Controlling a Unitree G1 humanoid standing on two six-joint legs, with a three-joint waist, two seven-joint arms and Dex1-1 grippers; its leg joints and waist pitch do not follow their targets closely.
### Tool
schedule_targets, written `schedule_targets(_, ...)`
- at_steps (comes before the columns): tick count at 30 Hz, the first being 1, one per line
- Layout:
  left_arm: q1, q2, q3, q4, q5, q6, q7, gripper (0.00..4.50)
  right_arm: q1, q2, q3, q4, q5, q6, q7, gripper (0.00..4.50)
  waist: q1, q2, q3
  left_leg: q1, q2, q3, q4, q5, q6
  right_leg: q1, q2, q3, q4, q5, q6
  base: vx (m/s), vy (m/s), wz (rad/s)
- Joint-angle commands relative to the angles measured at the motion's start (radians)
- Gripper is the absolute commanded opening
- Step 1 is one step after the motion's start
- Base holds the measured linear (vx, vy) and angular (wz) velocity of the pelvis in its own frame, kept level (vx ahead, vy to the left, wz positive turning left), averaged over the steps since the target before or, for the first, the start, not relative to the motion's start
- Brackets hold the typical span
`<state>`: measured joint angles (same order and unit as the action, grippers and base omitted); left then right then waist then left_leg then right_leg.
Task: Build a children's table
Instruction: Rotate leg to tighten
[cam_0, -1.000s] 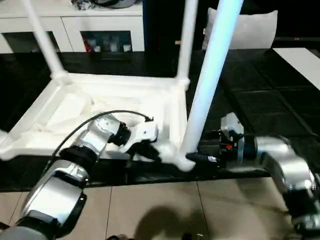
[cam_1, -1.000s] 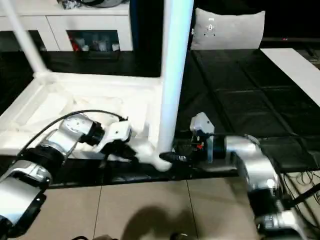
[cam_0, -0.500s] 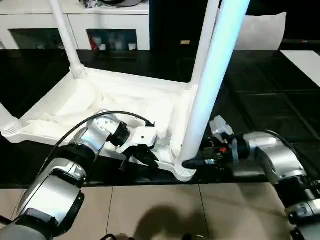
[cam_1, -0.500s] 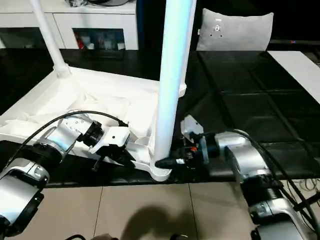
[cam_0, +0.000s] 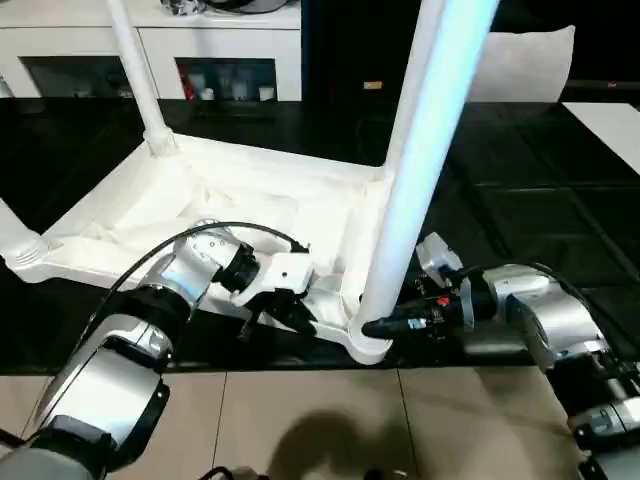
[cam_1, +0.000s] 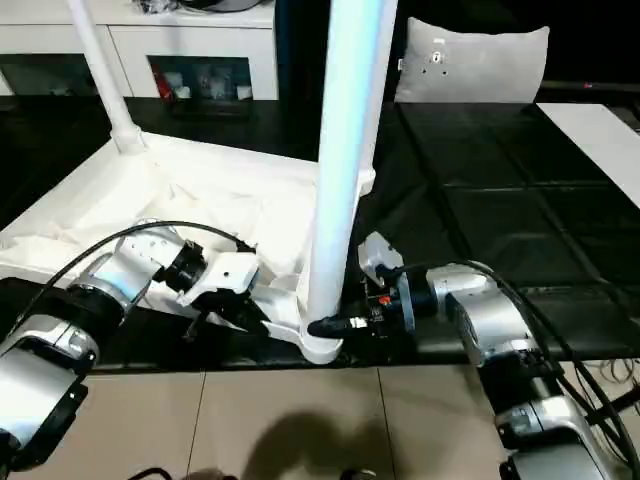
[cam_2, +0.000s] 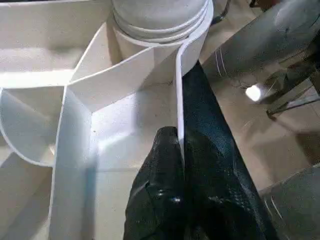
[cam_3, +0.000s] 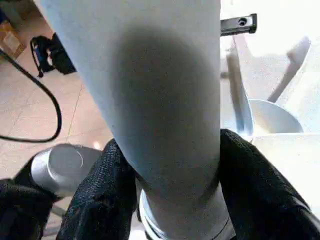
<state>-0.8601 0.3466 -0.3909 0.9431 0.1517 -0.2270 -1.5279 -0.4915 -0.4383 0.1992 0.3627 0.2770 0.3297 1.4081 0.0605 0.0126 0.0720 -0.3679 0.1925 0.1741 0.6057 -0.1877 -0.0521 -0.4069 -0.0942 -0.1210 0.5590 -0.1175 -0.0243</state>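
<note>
The white table top (cam_0: 250, 190) lies upside down on black mats, ribbed underside up. Legs stand in its far-left socket (cam_0: 135, 70), its near-right socket (cam_0: 415, 180) and its near-left corner (cam_0: 10, 235). A fourth leg (cam_1: 378, 90) rises behind the near-right one. My left gripper (cam_2: 181, 145) is shut on the thin rim wall beside the near-right socket, and it also appears from above (cam_0: 285, 305). My right gripper (cam_0: 378, 325) is shut on the base of the near-right leg (cam_3: 165, 75), one finger (cam_3: 105, 190) on each side.
A white cabinet with glass doors (cam_0: 220, 50) stands along the back. A grey-white pillow (cam_1: 470, 60) leans at the back right, and a white board (cam_0: 610, 120) lies at the far right. Beige floor tiles (cam_0: 300, 420) run in front of the mats.
The view has shifted, and the table top now sits turned slightly against the cabinet compared with a second ago. Both grippers hold the same spots throughout.
</note>
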Motion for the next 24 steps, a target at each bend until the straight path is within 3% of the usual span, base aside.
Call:
schedule_targets(1,-0.032,-0.027,0.015,0.008,0.016,0.078,0.107,0.00,0.015,0.059,0.000,-0.062,0.062,0.070,-0.056,2.04,-0.010,-0.015,-0.069,0.017,0.040,-0.006,-0.077,-0.245,0.054,0.048,-0.061,0.048,-0.079,-0.524,-0.140,0.000,0.000,0.00)
schedule_targets(5,-0.046,-0.066,0.052,0.016,-0.004,0.175,0.198,0.00,0.023,0.133,-0.014,-0.086,0.033,0.080,-0.213,2.04,-0.024,-0.017,-0.064,0.018,0.027,-0.012,-0.072,-0.280,0.037,0.046,-0.062,0.034,-0.099,-0.643,-0.084,0.000,0.000,0.00)
schedule_targets(6,-0.060,-0.095,0.076,0.027,-0.018,0.232,0.262,0.00,0.009,0.200,-0.035,-0.068,0.021,0.092,-0.326,2.04,-0.040,-0.012,-0.060,0.020,0.024,-0.016,-0.070,-0.313,0.023,0.038,-0.060,0.026,-0.108,-0.689,-0.066,0.000,0.000,0.00)
schedule_targets(7,-0.065,-0.103,0.082,0.032,-0.021,0.246,0.278,0.00,0.002,0.221,-0.042,-0.057,0.013,0.093,-0.364,2.04,-0.040,-0.012,-0.060,0.020,0.024,-0.016,-0.070,-0.313,0.023,0.038,-0.060,0.026,-0.108,-0.689,-0.066,0.000,0.000,0.00)
schedule_targets(9,-0.080,-0.122,0.097,0.049,-0.024,0.279,0.335,0.00,-0.020,0.273,-0.063,-0.028,-0.014,0.089,-0.465,2.04,-0.074,-0.012,-0.058,0.015,0.017,-0.026,-0.065,-0.362,0.008,0.045,-0.058,0.000,-0.126,-0.739,-0.020,0.000,0.000,0.00)
schedule_targets(10,-0.087,-0.129,0.104,0.056,-0.025,0.289,0.362,0.00,-0.028,0.291,-0.070,-0.017,-0.023,0.088,-0.498,2.04,-0.090,-0.002,-0.059,0.016,0.023,-0.032,-0.069,-0.384,0.012,0.051,-0.061,-0.008,-0.130,-0.718,-0.022,0.000,0.000,0.00)
schedule_targets(11,-0.104,-0.151,0.126,0.069,-0.032,0.327,0.436,0.00,-0.048,0.333,-0.082,0.003,-0.051,0.084,-0.598,2.04,-0.100,-0.001,-0.060,0.013,0.027,-0.036,-0.072,-0.392,0.013,0.056,-0.061,-0.012,-0.129,-0.695,-0.025,0.000,0.000,0.00)
schedule_targets(12,-0.110,-0.160,0.135,0.073,-0.035,0.344,0.467,0.00,-0.056,0.350,-0.087,0.011,-0.061,0.083,-0.639,2.04,-0.114,0.009,-0.060,0.007,0.037,-0.044,-0.079,-0.416,0.008,0.065,-0.062,-0.018,-0.123,-0.649,-0.037,0.000,0.000,0.00)
schedule_targets(13,-0.120,-0.175,0.150,0.078,-0.041,0.364,0.513,0.00,-0.068,0.378,-0.097,0.023,-0.072,0.089,-0.703,2.04,-0.134,0.007,-0.061,0.007,0.040,-0.048,-0.084,-0.445,0.009,0.067,-0.064,-0.020,-0.123,-0.609,-0.047,0.000,0.000,0.00)
schedule_targets(14,-0.132,-0.195,0.169,0.083,-0.043,0.384,0.585,0.00,-0.094,0.426,-0.117,0.054,-0.102,0.087,-0.839,2.03,-0.145,0.013,-0.061,0.011,0.038,-0.047,-0.085,-0.453,0.007,0.062,-0.067,-0.014,-0.121,-0.574,-0.073,0.000,0.000,0.00)
schedule_targets(15,-0.136,-0.203,0.177,0.083,-0.044,0.392,0.613,0.00,-0.103,0.445,-0.126,0.066,-0.109,0.085,-0.887,2.03,-0.159,0.007,-0.062,0.009,0.031,-0.045,-0.082,-0.443,0.007,0.061,-0.070,-0.014,-0.119,-0.571,-0.093,0.000,0.000,0.00)
schedule_targets(17,-0.142,-0.223,0.193,0.082,-0.043,0.406,0.678,0.00,-0.122,0.497,-0.151,0.095,-0.124,0.046,-1.001,2.03,-0.168,0.004,-0.066,0.011,0.022,-0.037,-0.076,-0.396,0.025,0.057,-0.073,-0.007,-0.121,-0.552,-0.112,0.000,0.000,0.00)
schedule_targets(18,-0.144,-0.232,0.200,0.082,-0.042,0.409,0.705,0.00,-0.123,0.513,-0.159,0.099,-0.126,0.040,-1.012,2.37,-0.170,0.004,-0.068,0.007,0.021,-0.035,-0.075,-0.373,0.035,0.060,-0.074,-0.005,-0.120,-0.535,-0.121,0.000,0.000,0.00)
schedule_targets(21,-0.144,-0.245,0.206,0.081,-0.038,0.406,0.733,0.00,-0.116,0.537,-0.165,0.097,-0.148,0.005,-1.042,2.75,-0.161,0.001,-0.079,-0.004,0.027,-0.027,-0.075,-0.236,0.091,0.067,-0.071,0.017,-0.086,-0.335,-0.195,0.000,0.000,0.00)
schedule_targets(23,-0.139,-0.241,0.202,0.077,-0.030,0.397,0.729,0.00,-0.111,0.533,-0.165,0.094,-0.157,-0.002,-1.043,2.81,-0.159,-0.003,-0.081,-0.011,0.024,-0.024,-0.071,-0.194,0.114,0.070,-0.067,0.020,-0.073,-0.273,-0.216,0.027,-0.002,0.04)
schedule_targets(24,-0.138,-0.240,0.202,0.076,-0.029,0.397,0.731,0.00,-0.111,0.533,-0.166,0.095,-0.159,-0.004,-1.047,2.93,-0.157,-0.006,-0.080,-0.009,0.023,-0.021,-0.070,-0.190,0.133,0.066,-0.068,0.021,-0.073,-0.279,-0.221,0.000,0.000,0.00)
